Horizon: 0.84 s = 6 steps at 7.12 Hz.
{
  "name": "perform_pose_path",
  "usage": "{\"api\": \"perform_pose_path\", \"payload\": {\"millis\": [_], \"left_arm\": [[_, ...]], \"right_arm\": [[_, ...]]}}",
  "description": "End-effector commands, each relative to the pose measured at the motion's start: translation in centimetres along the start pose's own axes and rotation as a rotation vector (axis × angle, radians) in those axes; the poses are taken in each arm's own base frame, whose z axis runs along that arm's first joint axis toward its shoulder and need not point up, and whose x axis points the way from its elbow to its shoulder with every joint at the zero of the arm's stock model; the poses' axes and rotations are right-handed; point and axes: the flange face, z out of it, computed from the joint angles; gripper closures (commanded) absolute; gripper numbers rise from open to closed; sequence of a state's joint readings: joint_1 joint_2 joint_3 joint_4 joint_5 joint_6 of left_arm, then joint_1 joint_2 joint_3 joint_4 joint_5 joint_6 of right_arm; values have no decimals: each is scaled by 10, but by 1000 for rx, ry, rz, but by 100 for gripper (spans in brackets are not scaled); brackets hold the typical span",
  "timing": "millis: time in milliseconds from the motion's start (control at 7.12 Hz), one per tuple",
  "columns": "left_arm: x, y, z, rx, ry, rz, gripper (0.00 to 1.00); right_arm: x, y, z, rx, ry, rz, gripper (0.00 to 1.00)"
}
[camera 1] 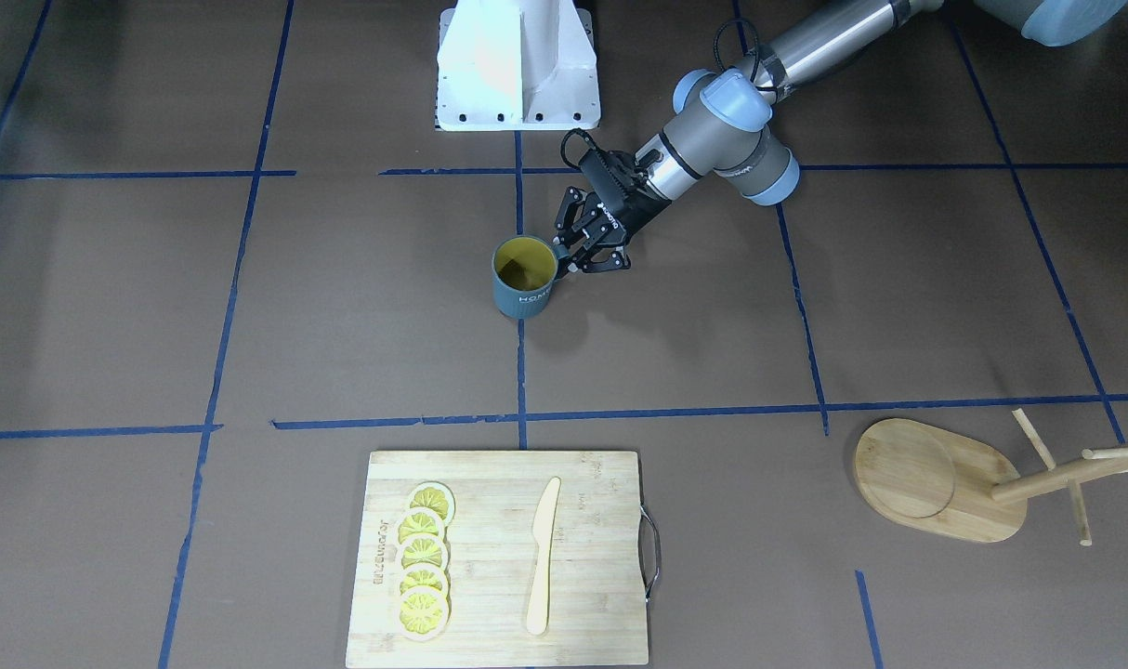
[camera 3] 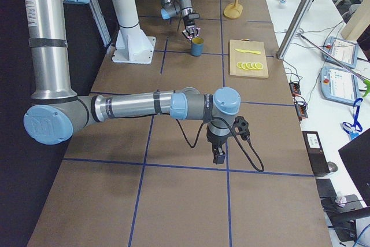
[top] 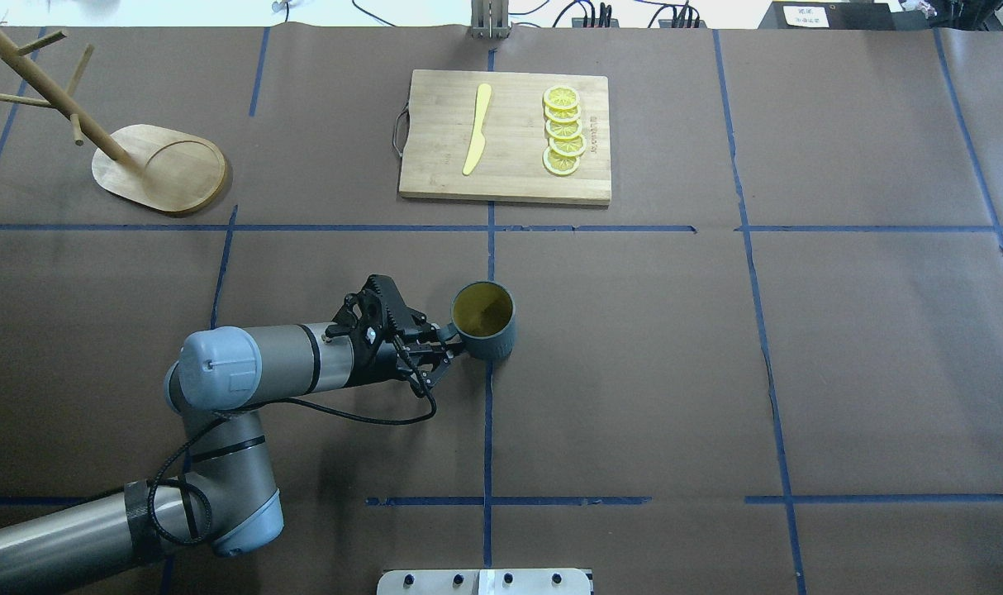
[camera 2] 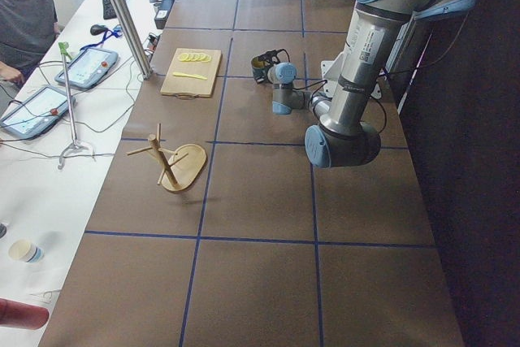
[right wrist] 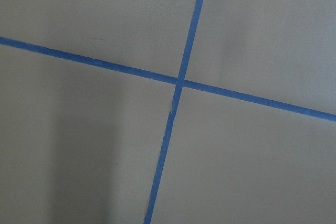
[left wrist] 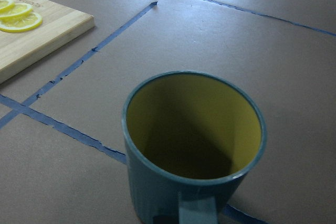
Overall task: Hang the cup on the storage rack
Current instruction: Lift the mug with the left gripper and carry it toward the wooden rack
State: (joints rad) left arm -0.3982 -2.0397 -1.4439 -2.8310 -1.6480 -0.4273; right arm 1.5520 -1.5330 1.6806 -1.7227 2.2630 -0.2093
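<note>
Bamboo rack [camera 1: 936,502], one; cup [camera 1: 524,290], one; left fingers [top: 432,337] closed on the cup's handle; right fingers [camera 3: 219,155] unclear.

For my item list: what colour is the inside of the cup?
Yellow; the cup shows it best in the left wrist view.

- Bright, even overhead light everywhere. Soft short shadow beside the cup [camera 1: 524,279], thin one hugging the storage rack [top: 159,169].
- Blown-out glare on the white robot base [camera 1: 518,65].
- Bit darker toward the front-facing view's top corners.
- Left wrist view crisp up close, softer out by the cutting board [left wrist: 37,35].
- Right wrist view flat, slightly mushy, with a faint broad shadow on its left.
</note>
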Motion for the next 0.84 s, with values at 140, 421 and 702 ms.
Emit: {"api": "perform_pose_path", "payload": {"millis": [140,421,702], "left_arm": [[-20,-27,-22,221,-91,-217,100],[-46,-43,-38,305,-47,-687,100],[-83,-61,-59,384,-35,-911,98]], "right_arm": [[0,0,0,-1,-1,0,0],[0,0,1,-2,-2,-1,0],[0,1,2,-2,-2,-1,0]]}}
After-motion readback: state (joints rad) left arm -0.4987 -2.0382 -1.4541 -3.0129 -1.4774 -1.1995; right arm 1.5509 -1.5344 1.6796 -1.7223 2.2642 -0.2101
